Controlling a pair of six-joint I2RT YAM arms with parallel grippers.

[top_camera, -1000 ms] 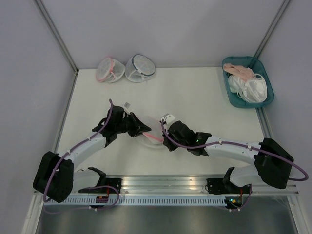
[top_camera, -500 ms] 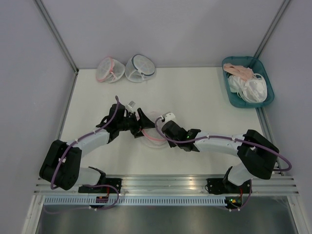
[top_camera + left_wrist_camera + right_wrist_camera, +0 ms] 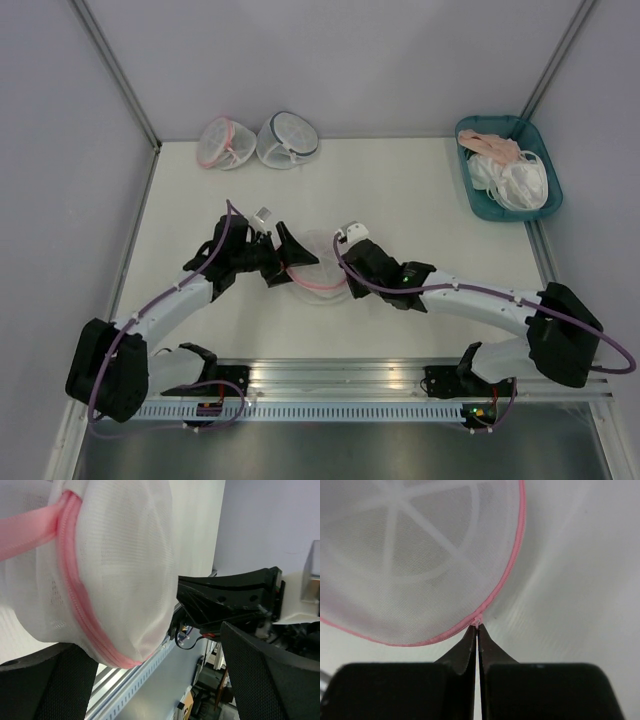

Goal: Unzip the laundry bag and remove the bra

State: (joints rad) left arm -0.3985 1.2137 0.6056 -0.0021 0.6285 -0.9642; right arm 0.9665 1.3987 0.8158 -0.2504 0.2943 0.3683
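Note:
The laundry bag point(image 3: 318, 262), white mesh with a pink zipper rim, lies at the table's middle between both arms. My left gripper point(image 3: 288, 260) stands open at its left side. In the left wrist view the bag point(image 3: 115, 570) bulges down between the spread fingers point(image 3: 272, 680) without being clamped. My right gripper point(image 3: 340, 266) is at the bag's right edge. The right wrist view shows its tips point(image 3: 477, 628) shut on the small zipper pull on the pink rim of the bag point(image 3: 420, 555). The bra is hidden; I cannot make it out through the mesh.
Two more mesh pouches sit at the back left, one pink-trimmed point(image 3: 222, 142) and one dark-trimmed point(image 3: 288, 138). A teal tray point(image 3: 480, 205) with white and pink garments stands at the back right. A metal rail point(image 3: 330, 375) runs along the near edge.
My left gripper has opened and let go of the bag, which now looks rounder and fuller between the grippers. The right gripper stays shut on the zipper pull and has shifted slightly.

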